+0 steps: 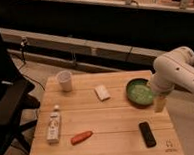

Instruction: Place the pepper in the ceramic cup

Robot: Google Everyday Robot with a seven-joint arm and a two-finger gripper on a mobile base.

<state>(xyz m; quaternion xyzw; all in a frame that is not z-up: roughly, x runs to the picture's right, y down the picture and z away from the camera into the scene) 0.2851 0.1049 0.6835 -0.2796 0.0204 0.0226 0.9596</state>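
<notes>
A red-orange pepper [81, 137] lies on the wooden table [103, 116] near the front, left of centre. A white ceramic cup [64, 80] stands upright at the table's far left corner. My white arm reaches in from the right. Its gripper [159, 104] hangs over the table's right side, beside the green bowl, far from both the pepper and the cup.
A green bowl [139, 91] sits at the right. A white block [102, 92] lies mid-table. A white bottle [53, 125] lies at the front left, next to the pepper. A black remote [147, 134] lies at the front right. A dark chair [7, 106] stands left of the table.
</notes>
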